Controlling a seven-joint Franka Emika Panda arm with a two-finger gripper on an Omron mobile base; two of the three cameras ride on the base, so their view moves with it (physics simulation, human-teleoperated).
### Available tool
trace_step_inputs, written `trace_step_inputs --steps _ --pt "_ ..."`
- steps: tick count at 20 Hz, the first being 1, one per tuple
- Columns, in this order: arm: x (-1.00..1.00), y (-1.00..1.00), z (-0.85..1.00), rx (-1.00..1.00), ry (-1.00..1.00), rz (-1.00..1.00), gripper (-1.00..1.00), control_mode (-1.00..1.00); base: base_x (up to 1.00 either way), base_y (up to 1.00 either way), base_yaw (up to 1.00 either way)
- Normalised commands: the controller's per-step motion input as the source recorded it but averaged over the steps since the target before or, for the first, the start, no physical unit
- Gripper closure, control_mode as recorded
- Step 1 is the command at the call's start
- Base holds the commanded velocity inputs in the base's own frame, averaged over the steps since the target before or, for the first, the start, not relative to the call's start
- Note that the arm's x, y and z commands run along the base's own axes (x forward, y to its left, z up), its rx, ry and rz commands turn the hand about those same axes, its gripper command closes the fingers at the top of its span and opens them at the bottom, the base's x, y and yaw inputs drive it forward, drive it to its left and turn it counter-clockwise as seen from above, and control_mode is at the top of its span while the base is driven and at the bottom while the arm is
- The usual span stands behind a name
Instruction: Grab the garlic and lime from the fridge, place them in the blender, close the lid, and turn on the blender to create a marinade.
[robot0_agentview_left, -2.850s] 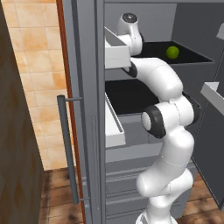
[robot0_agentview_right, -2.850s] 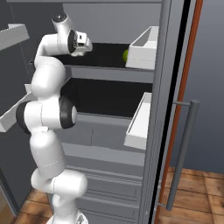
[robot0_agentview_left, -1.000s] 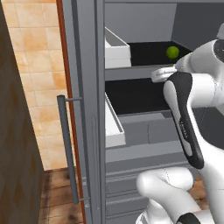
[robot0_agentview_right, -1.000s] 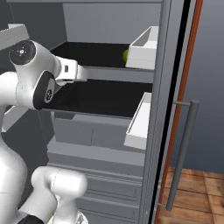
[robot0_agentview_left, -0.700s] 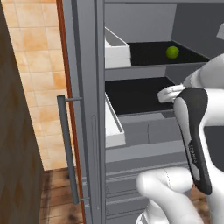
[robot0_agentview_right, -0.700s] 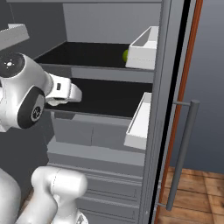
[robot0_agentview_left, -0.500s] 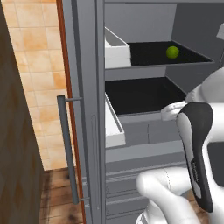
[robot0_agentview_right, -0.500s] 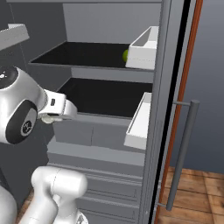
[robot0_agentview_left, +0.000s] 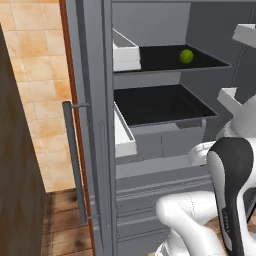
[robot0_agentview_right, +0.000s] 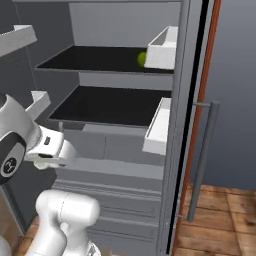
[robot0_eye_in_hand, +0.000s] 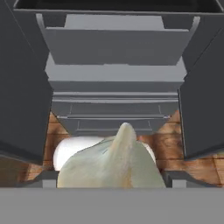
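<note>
Below, garlic (robot0_eye_in_hand: 111, 164) between fingers; lime (robot0_agentview_left: 186, 55) near shelf (robot0_agentview_left: 165, 60) edge.

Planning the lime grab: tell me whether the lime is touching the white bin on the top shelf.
Apart. The left base view shows bare black shelf between the lime and the white bin.

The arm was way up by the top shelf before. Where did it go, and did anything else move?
The arm swung down from the top shelf and pulled back out of the fridge. It is now low, in front of the drawers. The hand view shows the garlic held close at the gripper. The lime stayed on the top shelf, and the door bins did not move.
</note>
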Motion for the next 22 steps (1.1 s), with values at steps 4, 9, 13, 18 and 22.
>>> trace_step_inputs --steps 4,9,13,18,22 --pt "0.00 0.00 0.00 0.00 0.00 0.00 1.00 1.00 -0.99 0.21 -0.43" --pt "0.00 0.00 0.00 0.00 0.00 0.00 1.00 1.00 -0.92 0.04 -0.63" --pt "0.00 0.00 0.00 0.00 0.00 0.00 1.00 1.00 -0.76 0.00 -0.81" --pt "0.00 0.00 0.00 0.00 0.00 0.00 1.00 1.00 -0.55 0.00 -0.90" --pt "0.00 0.00 0.00 0.00 0.00 0.00 1.00 1.00 -0.13 0.00 -0.99"
